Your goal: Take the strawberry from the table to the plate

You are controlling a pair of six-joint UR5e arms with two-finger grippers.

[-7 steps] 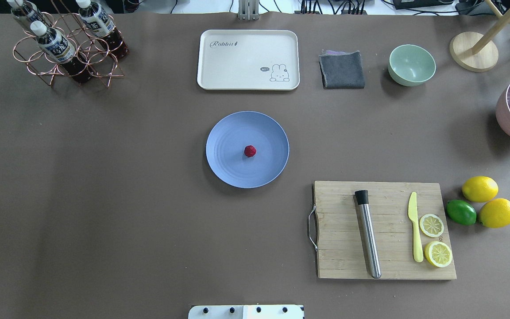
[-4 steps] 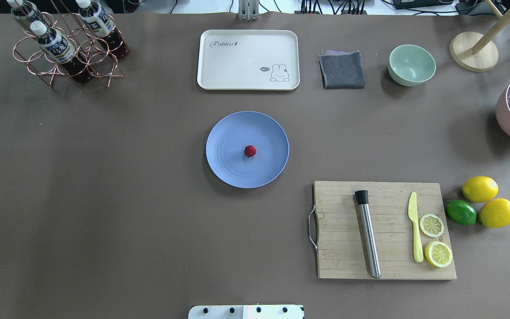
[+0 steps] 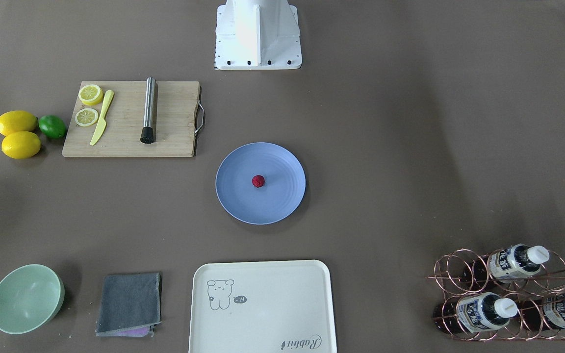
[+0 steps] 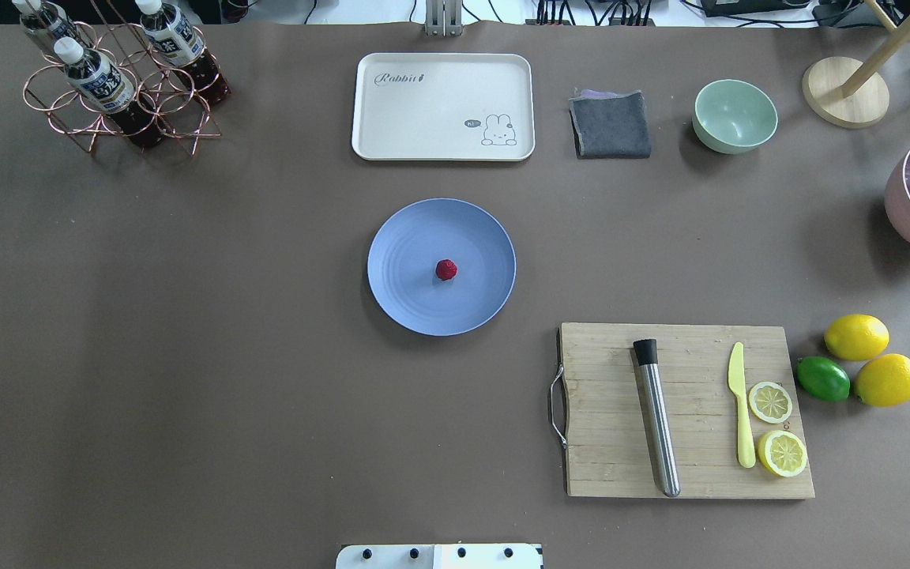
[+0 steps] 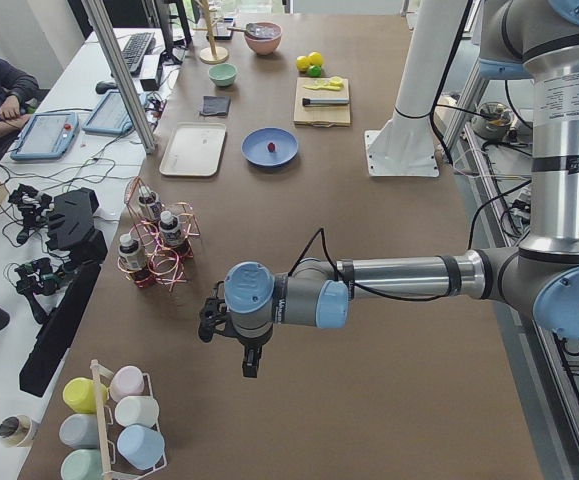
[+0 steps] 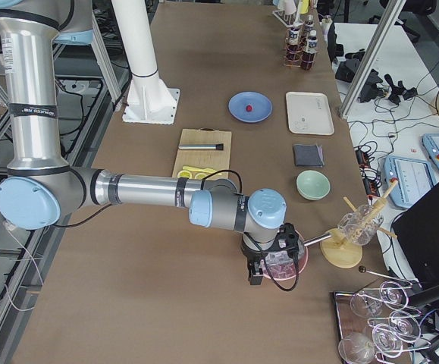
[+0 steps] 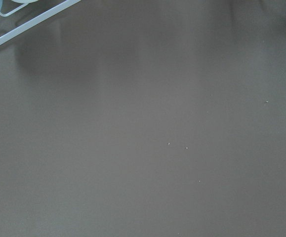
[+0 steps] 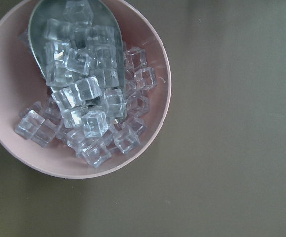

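The tiny dark red strawberry (image 4: 446,269) (image 3: 258,181) lies near the middle of the periwinkle-blue plate (image 4: 407,304) (image 3: 275,208), which rests on the grey-brown table (image 4: 186,356). Neither arm appears in the overhead or front views. Far from the plate, at the table's left end, my left gripper (image 5: 250,365) hangs over bare table. My right gripper (image 6: 255,274) hovers at the right end above a pink bowl of ice cubes (image 8: 147,123). From these side views I cannot tell whether either gripper is open or shut.
A cream tray (image 4: 443,107), grey cloth (image 4: 611,125) and mint bowl (image 4: 735,115) line the far side. Right of the plate is a cutting board (image 4: 605,442) with a metal tube, a yellow knife and lemon slices. Lemons and a lime (image 4: 822,378) lie beside it. A bottle rack (image 4: 119,87) stands far left.
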